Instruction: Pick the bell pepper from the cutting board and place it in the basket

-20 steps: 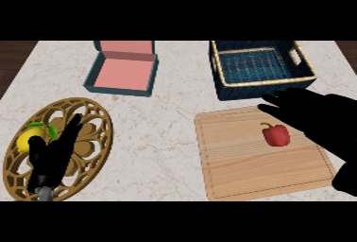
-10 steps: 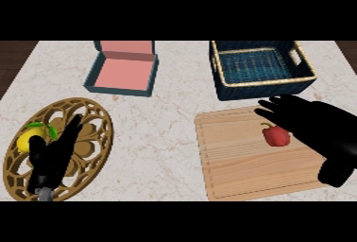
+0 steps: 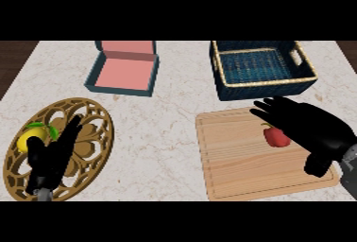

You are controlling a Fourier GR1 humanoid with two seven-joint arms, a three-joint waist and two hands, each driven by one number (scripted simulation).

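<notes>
bell pepper [image 3: 276, 137]: lying on cutting board [image 3: 244, 165], right part; likely light, smooth, slippery; taking it round the body looks best
right hand [image 3: 310, 130]: hovering beside it, fingers spread, holding nothing
basket [image 3: 226, 85]: sitting just beyond board
left hand [image 3: 52, 158]: resting over trivet [image 3: 94, 118], fingers straight

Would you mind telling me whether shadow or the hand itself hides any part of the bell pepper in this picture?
In the head view, lighting is even and soft, with no glare on the counter; the bell pepper on the cutting board shows clearly, though the right hand covers its right edge; the black hand shows little surface detail; the left hand lies over the patterned plate.
</notes>
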